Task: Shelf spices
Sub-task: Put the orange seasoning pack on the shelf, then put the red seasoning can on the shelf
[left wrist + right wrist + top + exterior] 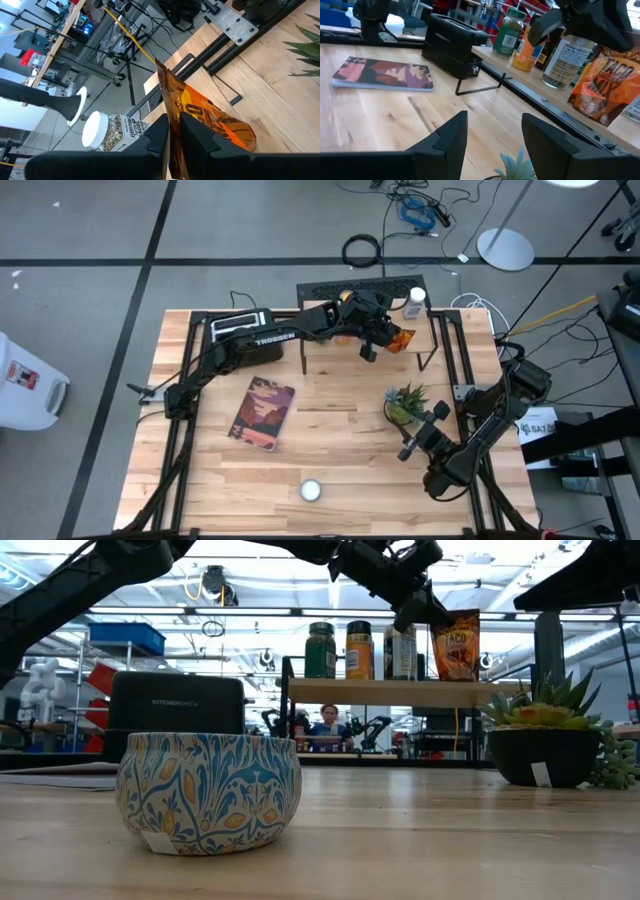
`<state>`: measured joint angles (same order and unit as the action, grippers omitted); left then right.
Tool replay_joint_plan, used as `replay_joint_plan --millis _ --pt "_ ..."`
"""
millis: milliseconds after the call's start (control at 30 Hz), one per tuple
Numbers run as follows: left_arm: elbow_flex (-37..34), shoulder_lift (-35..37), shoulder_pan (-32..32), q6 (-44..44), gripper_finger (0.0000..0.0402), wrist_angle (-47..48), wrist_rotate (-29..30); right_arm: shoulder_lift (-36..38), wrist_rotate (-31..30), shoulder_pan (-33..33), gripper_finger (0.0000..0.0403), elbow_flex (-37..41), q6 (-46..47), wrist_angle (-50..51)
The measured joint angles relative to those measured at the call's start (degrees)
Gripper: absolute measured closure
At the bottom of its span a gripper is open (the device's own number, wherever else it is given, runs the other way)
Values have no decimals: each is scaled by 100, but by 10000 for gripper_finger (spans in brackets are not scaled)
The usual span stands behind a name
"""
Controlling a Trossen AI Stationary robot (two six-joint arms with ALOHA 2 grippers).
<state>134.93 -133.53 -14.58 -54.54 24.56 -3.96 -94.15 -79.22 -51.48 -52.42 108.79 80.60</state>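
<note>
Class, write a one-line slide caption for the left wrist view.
Left gripper pinches an orange taco mix packet beside a white-lidded jar.

On the shelf [400, 691] at the table's far edge, three spice jars [321, 650] stand in a row left of a taco-mix packet [455, 645]. The toaster [176, 712] sits left of the shelf, the plant [545, 735] right, the tin [209, 791] nearest.
</note>
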Motion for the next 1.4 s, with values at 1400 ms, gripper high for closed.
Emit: replay_joint_plan --millis 1400 --pt "4 462 239 16 273 17 139 -2 153 -1 227 -9 -149 -27"
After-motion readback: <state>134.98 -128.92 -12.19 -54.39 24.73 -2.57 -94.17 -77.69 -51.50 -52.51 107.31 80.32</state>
